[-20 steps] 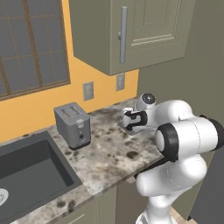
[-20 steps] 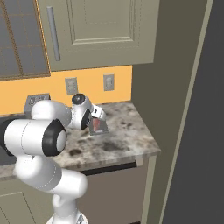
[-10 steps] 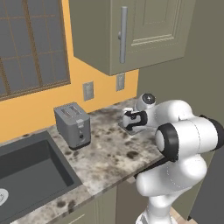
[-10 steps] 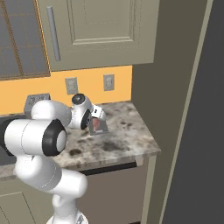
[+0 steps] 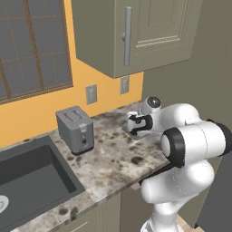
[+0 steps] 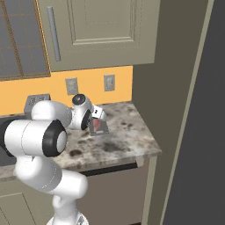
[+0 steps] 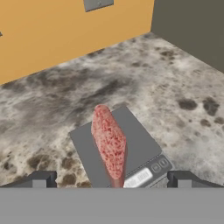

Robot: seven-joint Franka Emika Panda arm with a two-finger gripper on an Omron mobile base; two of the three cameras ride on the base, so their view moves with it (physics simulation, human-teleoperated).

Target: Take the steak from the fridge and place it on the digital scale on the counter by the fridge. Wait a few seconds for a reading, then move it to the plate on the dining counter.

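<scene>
One steak [image 7: 109, 144] lies on one scale [image 7: 120, 151], which sits on the desk [image 7: 175, 92] near its back edge, toward the end by the tall dark fridge [image 6: 193, 132]. The hand view looks down on it: the reddish slab runs lengthwise across the grey pad, its near end over the strip with the display and two small buttons, and the gripper [image 7: 111, 179] hangs above with its two tips spread wide to either side, touching nothing, released. In the right base view the steak [image 6: 97, 126] shows as a red patch on the scale [image 6: 102, 128] just beside the wrist, and the gripper [image 6: 94, 121] is mostly masked by the arm. The left base view hides the steak behind the hand; there the gripper [image 5: 135, 127] hangs over the desk [image 5: 108, 158], and that view adds one silver toaster [image 5: 74, 129] toward the left, one dark sink [image 5: 31, 181] at the desk's left end, two wall outlets [image 5: 91, 94] on the orange wall and one upper cabinet [image 5: 136, 31] with a bar handle. The right base view also shows two outlets [image 6: 71, 86]
</scene>
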